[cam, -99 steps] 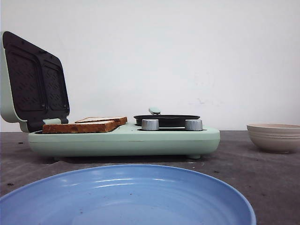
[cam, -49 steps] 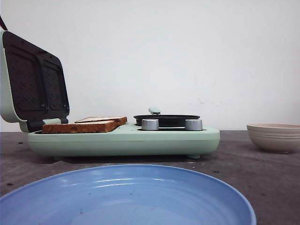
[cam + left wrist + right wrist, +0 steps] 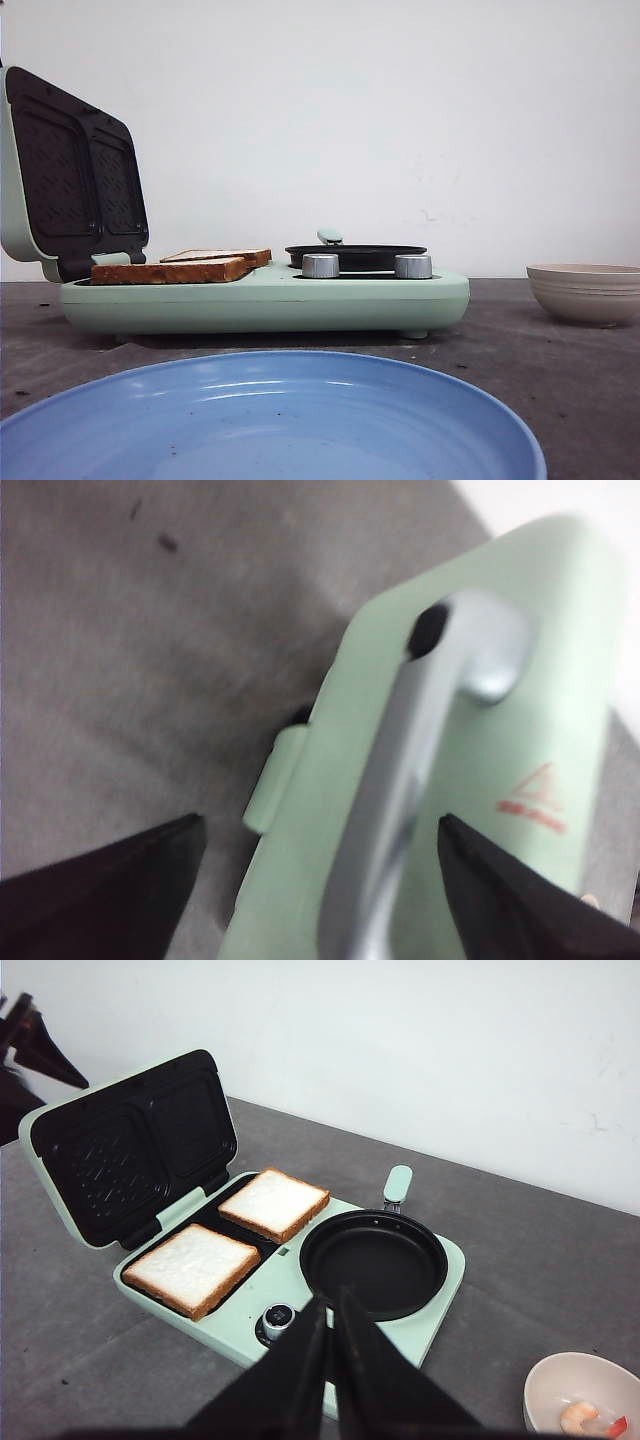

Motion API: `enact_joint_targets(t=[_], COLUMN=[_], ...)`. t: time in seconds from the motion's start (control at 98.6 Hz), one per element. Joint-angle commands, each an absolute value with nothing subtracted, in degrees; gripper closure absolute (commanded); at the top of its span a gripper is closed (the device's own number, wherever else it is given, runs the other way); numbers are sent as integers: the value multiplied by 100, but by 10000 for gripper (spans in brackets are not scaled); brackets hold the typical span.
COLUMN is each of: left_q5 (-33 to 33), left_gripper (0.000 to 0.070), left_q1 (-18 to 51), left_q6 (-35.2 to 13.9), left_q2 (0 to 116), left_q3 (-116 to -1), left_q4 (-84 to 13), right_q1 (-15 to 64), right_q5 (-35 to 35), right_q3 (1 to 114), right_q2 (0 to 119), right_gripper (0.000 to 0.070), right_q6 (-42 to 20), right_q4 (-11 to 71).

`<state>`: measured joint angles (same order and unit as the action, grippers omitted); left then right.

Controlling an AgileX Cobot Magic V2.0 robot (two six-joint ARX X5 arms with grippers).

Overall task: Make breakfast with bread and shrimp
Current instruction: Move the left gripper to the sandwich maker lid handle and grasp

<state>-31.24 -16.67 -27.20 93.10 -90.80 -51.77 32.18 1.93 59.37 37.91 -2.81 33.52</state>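
Note:
Two slices of bread [image 3: 288,1203] [image 3: 192,1268] lie flat side by side on the dark plate of a mint-green breakfast maker [image 3: 270,300], whose lid [image 3: 70,170] stands open. In the front view they show edge-on as brown crusts [image 3: 170,270]. The shrimp [image 3: 585,1418] lie in a beige bowl [image 3: 560,1362] to the right. My left gripper [image 3: 320,825] is open behind the lid, one finger on each side of its silver handle [image 3: 400,780], not touching it. My right gripper [image 3: 333,1300] is shut and empty, above the maker's front edge.
A black round pan [image 3: 373,1260] sits in the maker's right half, with two silver knobs [image 3: 320,265] [image 3: 412,266] in front. A wide blue plate [image 3: 270,400] lies nearest the camera. The beige bowl [image 3: 585,292] stands on the grey table at the right.
A dark sliver of my left arm showed above the lid's top corner half a second ago and has left the front view. Lid, bread and pan have not moved.

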Motion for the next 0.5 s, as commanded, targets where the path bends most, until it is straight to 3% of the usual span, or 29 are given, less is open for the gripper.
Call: enact_joint_targets(t=[0.0, 0.345, 0.487], left_q5=[-3140, -3135, -3135], left_gripper=[270, 276, 407], left_q1=[-1610, -1479, -1452], left_q6=[-2749, -2596, -2596], left_q2=[9474, 9596, 9616], left_q3=[-9220, -9220, -9218], left_q4=[-5205, -4991, -4976], right_q1=[3247, 3247, 3247], right_q5=[213, 314, 314], right_q3=[5986, 5986, 5986], right_q2=[3813, 3813, 3813], right_gripper=[700, 700, 700], right_q6=[-320, -427, -456], right_q4=[3310, 3317, 3315])
